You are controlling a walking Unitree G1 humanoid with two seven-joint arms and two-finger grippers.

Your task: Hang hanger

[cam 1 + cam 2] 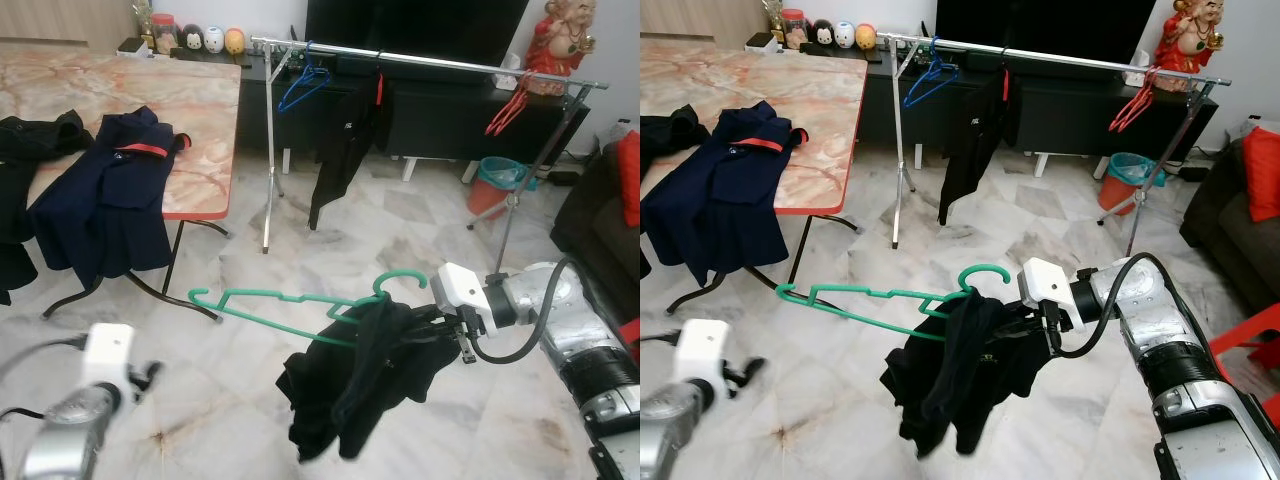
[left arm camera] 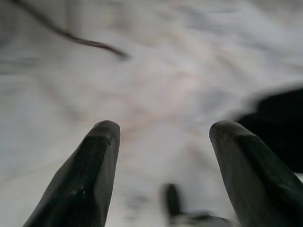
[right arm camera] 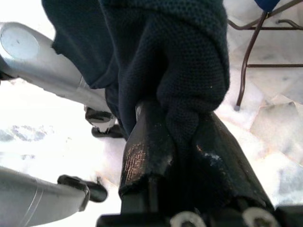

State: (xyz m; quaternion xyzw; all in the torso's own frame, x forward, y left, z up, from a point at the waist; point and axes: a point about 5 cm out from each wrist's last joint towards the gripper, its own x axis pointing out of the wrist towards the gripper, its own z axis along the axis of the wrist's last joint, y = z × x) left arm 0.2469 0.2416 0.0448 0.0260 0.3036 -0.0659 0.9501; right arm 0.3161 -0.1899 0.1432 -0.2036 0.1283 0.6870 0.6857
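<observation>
Right hand (image 3: 175, 156) clamped on black garment (image 1: 360, 385), held mid-air above marble floor (image 1: 400, 230). Garment draped on green hanger (image 1: 290, 305), hook up, beside hand. Left hand (image 2: 163, 170) spread wide, holding nothing, low over floor. Clothes rail (image 1: 420, 62) well beyond. Navy jacket (image 1: 110, 190) on table (image 1: 200, 110).

I see the table (image 1: 200, 110) at far left with a jacket (image 1: 110, 190) draped over its near edge. The clothes rail (image 1: 420, 60) runs across the far side, right of the table, a garment (image 1: 335, 150) hanging on it. Near centre, my right gripper (image 1: 440, 325) holds the hanger (image 1: 270, 305) with a dark garment (image 1: 355, 385) over the floor (image 1: 400, 230). A bin (image 1: 498, 180), I think, stands behind the rail's right end.
</observation>
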